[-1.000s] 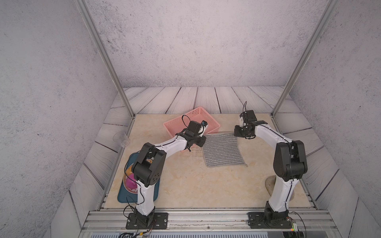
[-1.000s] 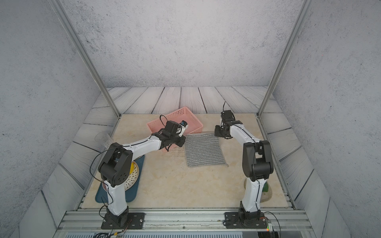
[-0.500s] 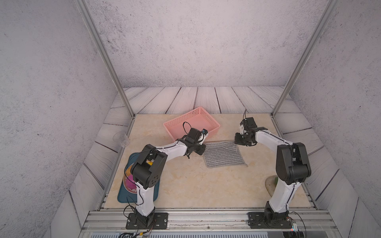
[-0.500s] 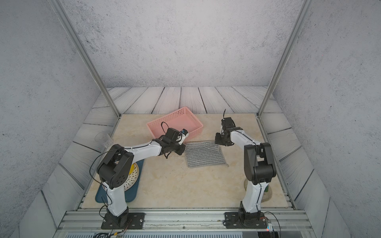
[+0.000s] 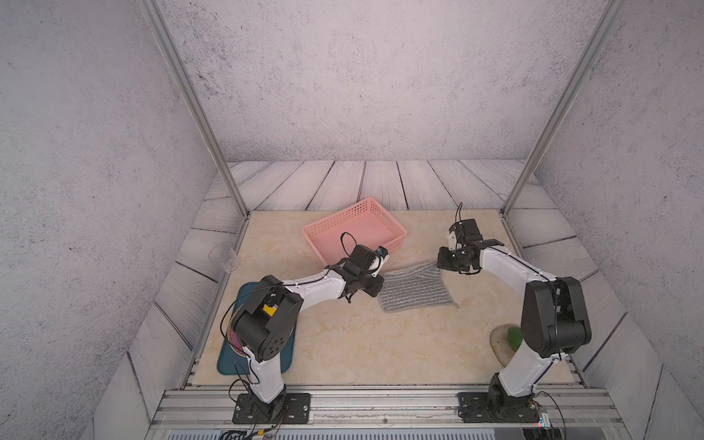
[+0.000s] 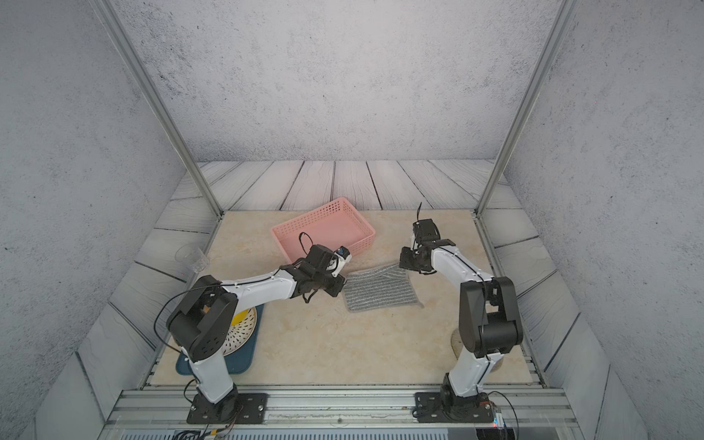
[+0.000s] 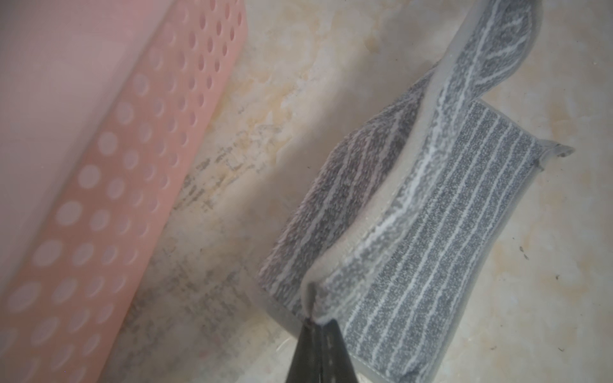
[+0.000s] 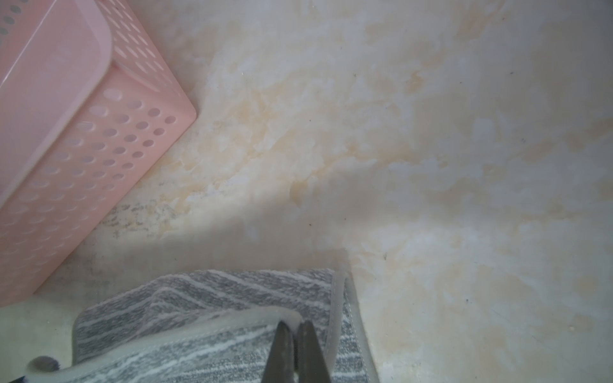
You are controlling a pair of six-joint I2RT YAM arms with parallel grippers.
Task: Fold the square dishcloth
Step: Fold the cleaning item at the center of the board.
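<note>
The left end effector and right end effector, clenched on far corners of the square dishcloth, are drawing them back: fold underway.

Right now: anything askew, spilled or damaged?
No spill or damage. The pink basket sits skewed to the table edges; a clear cup is on the tabletop at its left edge. The dishcloth has its lifted edge sagging between the left gripper and right gripper, both shut on it.

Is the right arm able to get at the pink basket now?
Probably not yet: the path to the pink basket looks free, but the right fingers are shut on a corner of the dishcloth.
</note>
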